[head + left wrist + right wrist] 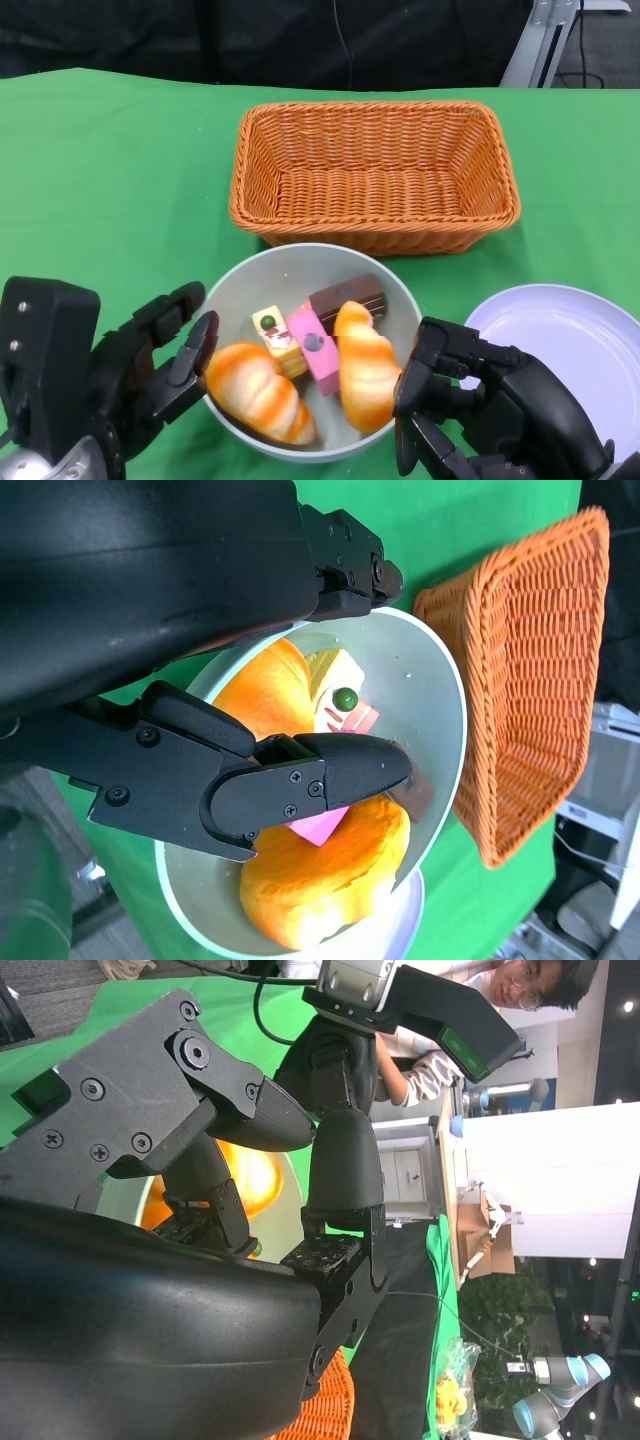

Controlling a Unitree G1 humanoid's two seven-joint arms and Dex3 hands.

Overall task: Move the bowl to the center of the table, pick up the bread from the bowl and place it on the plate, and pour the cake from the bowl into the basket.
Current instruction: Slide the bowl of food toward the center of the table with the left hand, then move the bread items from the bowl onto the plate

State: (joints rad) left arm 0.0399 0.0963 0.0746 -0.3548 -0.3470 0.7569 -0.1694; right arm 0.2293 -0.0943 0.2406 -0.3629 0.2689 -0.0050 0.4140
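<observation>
Flanking the bowl (400, 300) between them, spread, empty fingers (185, 350) of the left hand and closed fingers of the right.

A green-covered table (110, 180) carries three things. An orange wicker basket (375, 175) sits toward the far edge, about midway across. Just in front of it, near the front edge, stands a pale bowl (262, 277), its rim close to the basket's near wall. To the right of the bowl, by the front right corner, a white plate (575, 335) lies flat.
</observation>
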